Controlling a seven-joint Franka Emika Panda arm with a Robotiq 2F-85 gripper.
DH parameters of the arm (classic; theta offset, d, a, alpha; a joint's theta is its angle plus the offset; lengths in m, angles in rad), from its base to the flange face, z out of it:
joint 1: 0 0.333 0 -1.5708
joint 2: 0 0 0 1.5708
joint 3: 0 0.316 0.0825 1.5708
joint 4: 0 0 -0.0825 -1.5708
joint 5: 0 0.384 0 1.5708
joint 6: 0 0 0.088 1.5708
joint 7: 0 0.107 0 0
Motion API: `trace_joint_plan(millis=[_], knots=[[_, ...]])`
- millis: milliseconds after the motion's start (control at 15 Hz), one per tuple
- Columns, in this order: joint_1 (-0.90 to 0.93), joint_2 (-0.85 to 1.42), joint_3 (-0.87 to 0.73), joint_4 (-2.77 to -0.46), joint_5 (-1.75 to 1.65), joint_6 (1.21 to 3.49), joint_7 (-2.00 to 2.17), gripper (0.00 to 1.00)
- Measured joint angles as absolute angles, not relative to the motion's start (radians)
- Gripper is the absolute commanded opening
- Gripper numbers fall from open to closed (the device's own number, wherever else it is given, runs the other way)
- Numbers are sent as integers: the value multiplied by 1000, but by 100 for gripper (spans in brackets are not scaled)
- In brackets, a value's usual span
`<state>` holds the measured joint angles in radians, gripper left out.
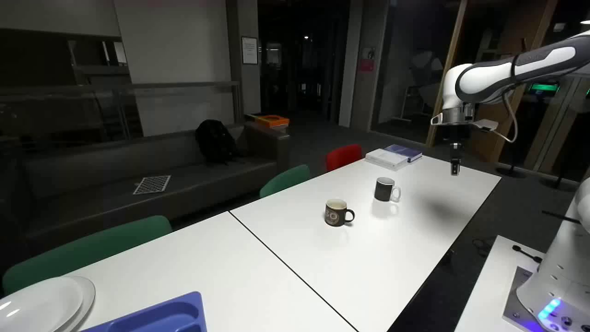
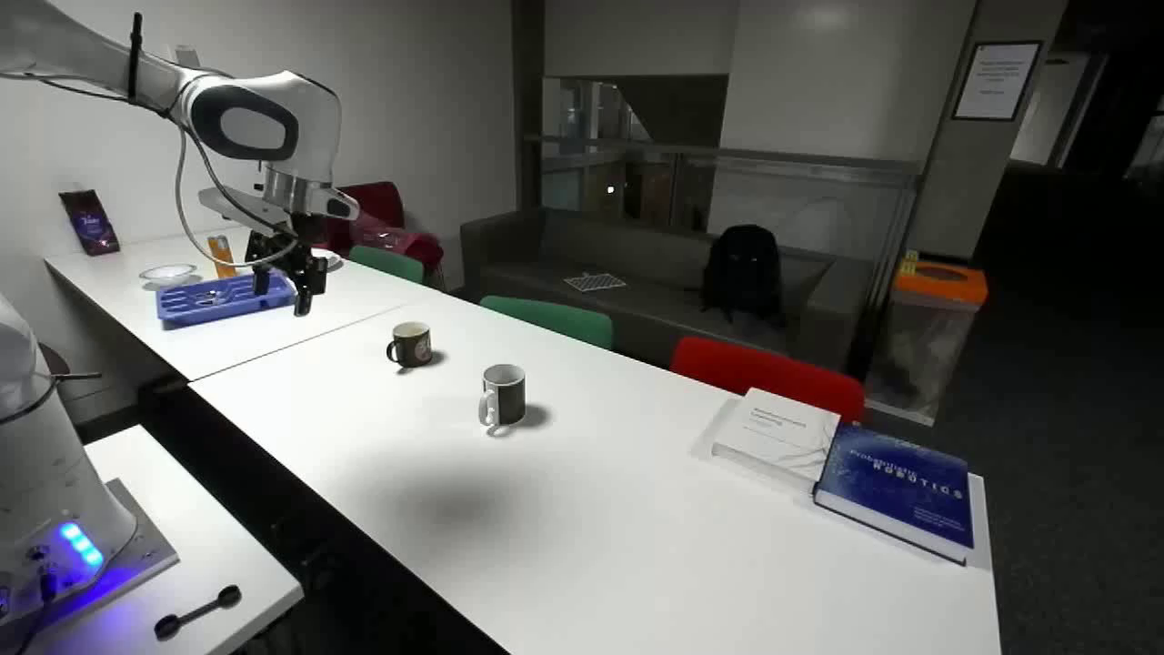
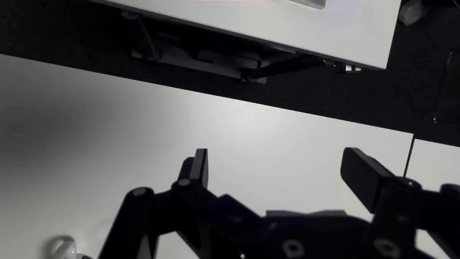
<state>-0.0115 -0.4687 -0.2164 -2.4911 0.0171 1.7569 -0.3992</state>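
Observation:
My gripper stands open high over the white table, its fingers wide apart with nothing between them. In both exterior views it hangs in the air, touching nothing. Nearest below are two mugs on the tabletop. A dark mug with a white handle and inside stands upright nearer the books. Beside it is a brown-black mug with a round print, also upright. At the bottom left of the wrist view only part of a mug with a pale handle shows; my gripper and the frame edge hide the rest.
A white book and a blue book lie at one table end. Toward the opposite end are a blue compartment tray, white plates and an orange item. Green chairs and a red chair line the far side.

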Motion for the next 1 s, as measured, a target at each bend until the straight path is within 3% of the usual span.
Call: trace_joint_plan(millis=[600,1000], knots=[[-16,-468,-214,-2491,19,1774,-379,100],[-82,-401,-209,-2488,9,2072,-192,100]])
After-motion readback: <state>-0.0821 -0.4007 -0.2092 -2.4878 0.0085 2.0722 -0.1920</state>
